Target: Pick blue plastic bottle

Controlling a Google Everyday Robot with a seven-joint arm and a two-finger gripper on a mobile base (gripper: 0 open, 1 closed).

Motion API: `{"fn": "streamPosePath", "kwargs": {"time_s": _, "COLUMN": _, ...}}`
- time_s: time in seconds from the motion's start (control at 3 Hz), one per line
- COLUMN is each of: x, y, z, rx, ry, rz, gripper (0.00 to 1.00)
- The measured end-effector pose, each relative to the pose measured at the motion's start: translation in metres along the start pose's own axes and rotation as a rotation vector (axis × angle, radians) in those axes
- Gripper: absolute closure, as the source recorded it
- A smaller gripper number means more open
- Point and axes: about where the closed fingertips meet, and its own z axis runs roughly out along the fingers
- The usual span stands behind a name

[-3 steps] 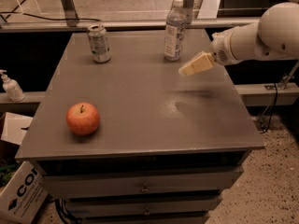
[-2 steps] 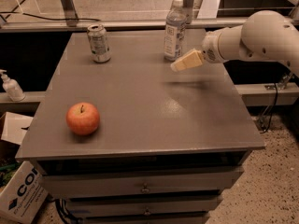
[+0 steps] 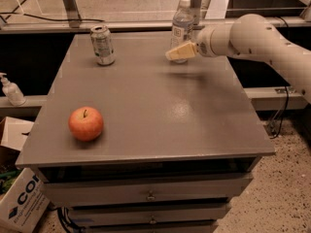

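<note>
The blue plastic bottle [image 3: 182, 23] stands upright at the far right of the grey table [image 3: 146, 110]. It is clear and bluish with a white cap and a pale label. My gripper [image 3: 176, 52] reaches in from the right on a white arm. Its cream fingertips overlap the bottle's lower part in front of it. I cannot tell whether they touch it.
A silver-green drink can [image 3: 102, 44] stands at the far left of the table. A red apple [image 3: 86, 123] lies near the front left. A small white pump bottle [image 3: 10, 90] sits on a ledge at the left. A cardboard box [image 3: 19, 200] is on the floor below.
My gripper has moved left and toward the far edge, from the open table right of the bottle to the bottle's base. The bottle, can and apple have not moved.
</note>
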Motion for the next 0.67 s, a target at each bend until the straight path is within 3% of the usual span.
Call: {"fn": "streamPosePath", "kwargs": {"time_s": 0.67, "x": -0.0146, "y": 0.0115, "z": 0.0279, "rx": -0.025, "ry": -0.064, "rz": 0.054, "gripper": 0.41}}
